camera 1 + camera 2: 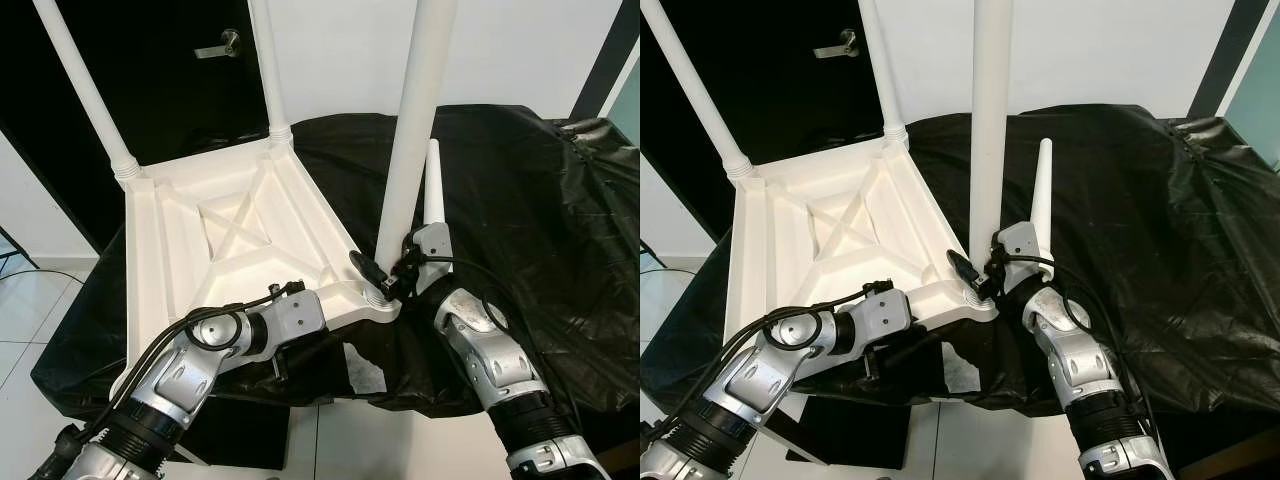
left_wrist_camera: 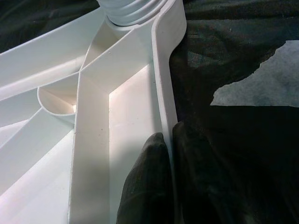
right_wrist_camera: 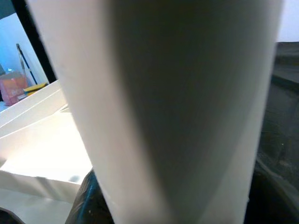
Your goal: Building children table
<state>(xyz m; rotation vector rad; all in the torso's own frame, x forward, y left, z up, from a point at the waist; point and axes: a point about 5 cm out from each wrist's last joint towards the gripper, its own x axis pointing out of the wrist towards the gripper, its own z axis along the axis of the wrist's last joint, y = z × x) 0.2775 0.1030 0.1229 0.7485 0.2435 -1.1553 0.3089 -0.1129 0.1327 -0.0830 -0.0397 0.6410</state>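
A white plastic children's table (image 1: 232,232) lies upside down on a black-covered surface, its ribbed underside up. Two legs stand screwed in at its far corners (image 1: 85,90) (image 1: 268,70). A third leg (image 1: 415,130) stands upright in the near right corner socket. My right gripper (image 1: 385,275) is shut around the base of this leg; the leg looms close in the right wrist view (image 3: 177,107). My left gripper (image 2: 169,135) is shut on the table's near rim (image 2: 164,84), one black finger on each side. A fourth leg (image 1: 1040,190) lies loose on the cover just behind my right wrist.
The black cover (image 1: 520,220) spreads wide to the right, wrinkled, with a torn gap (image 1: 368,372) at the front edge. A dark door with a metal handle (image 1: 220,45) and a white wall stand behind. Light floor (image 1: 30,310) lies to the left.
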